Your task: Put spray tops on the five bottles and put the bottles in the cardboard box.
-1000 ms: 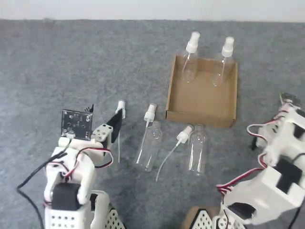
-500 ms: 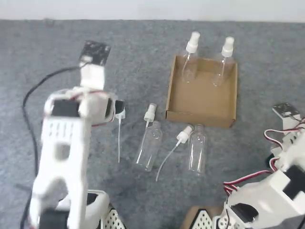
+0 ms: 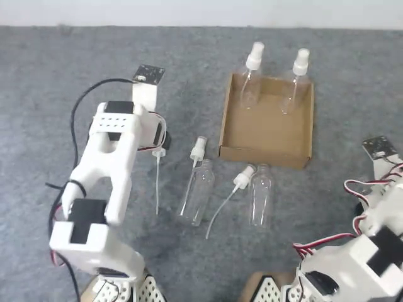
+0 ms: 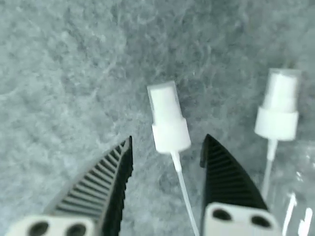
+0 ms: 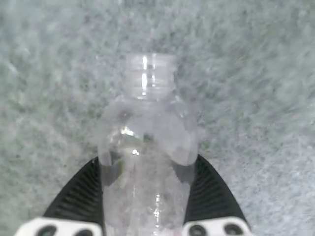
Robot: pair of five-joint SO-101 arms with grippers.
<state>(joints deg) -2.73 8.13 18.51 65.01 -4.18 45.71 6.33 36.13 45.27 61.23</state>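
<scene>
A loose white spray top [image 4: 169, 120] with its thin tube lies on the grey carpet, and my left gripper [image 4: 168, 140] hangs over it, open, one finger on each side. From above, that gripper [image 3: 158, 146] sits at the head of the spray top [image 3: 157, 179]. My right gripper [image 5: 147, 164] is shut on a clear uncapped bottle [image 5: 146, 147], neck pointing away. A clear bottle [image 3: 197, 189] lies mid-table with a spray top [image 3: 199, 149] at its neck. Another open bottle [image 3: 260, 195] lies beside a loose spray top [image 3: 242, 178]. Two capped bottles [image 3: 252, 82] [image 3: 295, 85] rest in the cardboard box [image 3: 267, 154].
The box stands at the back right with bare floor in its near half. The left arm's body [image 3: 113, 163] stretches over the left of the carpet. The right arm [image 3: 378, 214] stays low at the right edge. A white wall runs along the back.
The left arm came down and swung forward, and its gripper now hangs over the loose spray top. The right arm shifted slightly at the right edge. The bottles have not moved.
</scene>
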